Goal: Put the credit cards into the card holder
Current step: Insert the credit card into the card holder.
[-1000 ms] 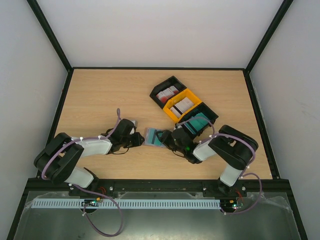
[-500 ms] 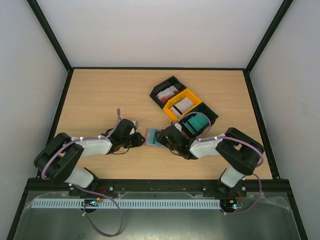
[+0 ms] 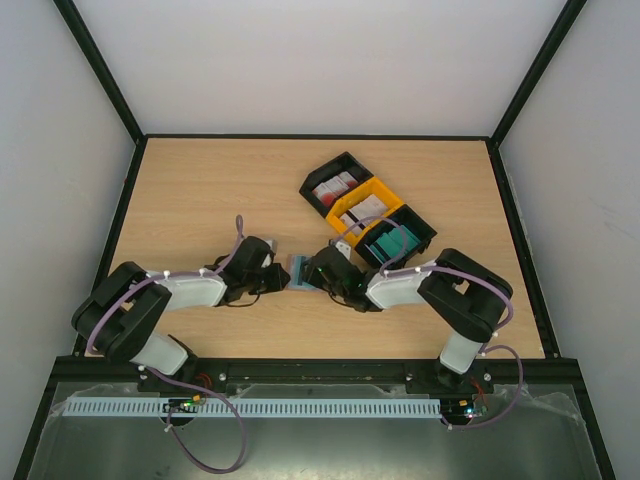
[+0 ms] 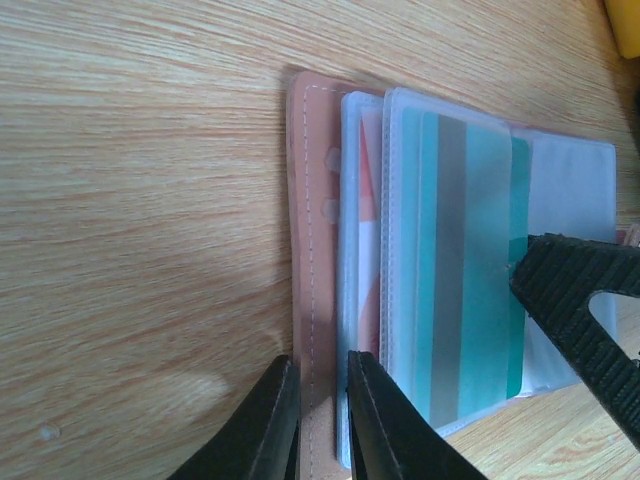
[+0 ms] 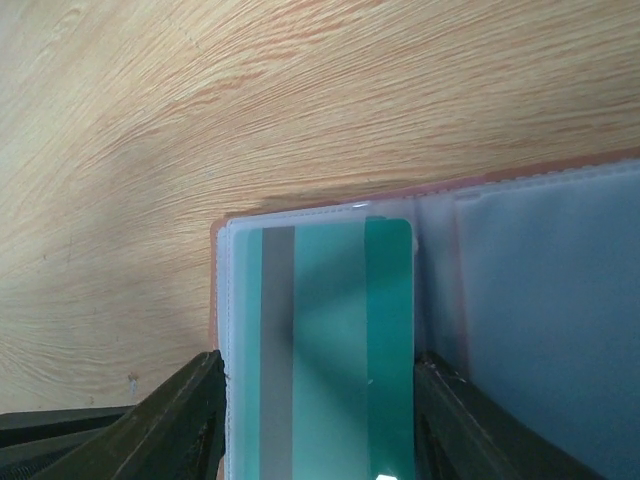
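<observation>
The card holder (image 4: pixel 312 230) lies open on the table, reddish-brown cover underneath and clear sleeves on top. My left gripper (image 4: pixel 322 420) is shut on the cover's left edge, one finger on each side. A teal credit card (image 5: pixel 335 350) with a grey stripe sits mostly inside a sleeve, and a darker strip on its right side sticks out. My right gripper (image 5: pixel 318 430) spans it, one jaw against the card's bare edge and the other against the sleeve's outer edge. In the top view both grippers meet at the card holder (image 3: pixel 300 272). More credit cards (image 3: pixel 365 208) lie in the trays.
Three joined trays stand behind the holder: a black tray (image 3: pixel 322 172) with red-and-white cards, a yellow tray (image 3: pixel 340 228) with whitish cards, and a black tray (image 3: pixel 425 232) with teal cards. Bare wood stretches left and toward the back.
The right arm has reached further left, bringing its gripper over the holder, so less of the holder shows from above. The left arm has barely moved.
</observation>
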Robot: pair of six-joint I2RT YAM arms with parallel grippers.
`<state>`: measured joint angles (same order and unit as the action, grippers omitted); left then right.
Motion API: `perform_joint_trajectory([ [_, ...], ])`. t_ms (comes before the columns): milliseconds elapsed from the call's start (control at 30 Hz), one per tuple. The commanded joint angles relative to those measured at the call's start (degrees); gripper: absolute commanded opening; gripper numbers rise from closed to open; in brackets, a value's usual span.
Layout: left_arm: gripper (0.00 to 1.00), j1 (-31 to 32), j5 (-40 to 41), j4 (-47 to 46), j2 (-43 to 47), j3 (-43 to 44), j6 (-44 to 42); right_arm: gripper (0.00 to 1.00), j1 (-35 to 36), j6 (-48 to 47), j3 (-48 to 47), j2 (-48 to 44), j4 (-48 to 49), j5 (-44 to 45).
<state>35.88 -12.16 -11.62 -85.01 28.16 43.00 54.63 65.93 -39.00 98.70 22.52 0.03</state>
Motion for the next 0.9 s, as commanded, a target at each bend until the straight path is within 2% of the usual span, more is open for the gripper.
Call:
perform_joint_trajectory([
  [0,0.17,0.72,1.01,2.03,-1.57,0.11,-0.66,0.51,0.95,-5.56,-3.38,0.14,-6.91,0.91],
  [133,0.17,0.96,0.89,2.03,-2.03,0.57,-1.11,0.52,0.85,-10.5,-8.03,2.06,-14.42,1.79],
  [400,0.17,1.04,0.58,2.53,-4.76,1.79,-2.47,0.51,0.97,-11.94,-8.91,6.28,-11.67,-4.25],
  [633,0.19,1.04,2.3,4.38,-0.11,1.32,-1.56,0.55,0.47,-15.28,-8.47,-4.88,-19.83,8.16],
  [733,0.24,1.04,4.24,5.97,3.18,1.21,-0.81,0.57,0.06,-17.9,-8.46,-9.04,-24.34,11.94],
  [867,0.35,0.98,7.36,7.91,7.7,0.5,0.86,0.6,-0.46,-19.79,-6.55,-13.79,-29.23,16.06],
])
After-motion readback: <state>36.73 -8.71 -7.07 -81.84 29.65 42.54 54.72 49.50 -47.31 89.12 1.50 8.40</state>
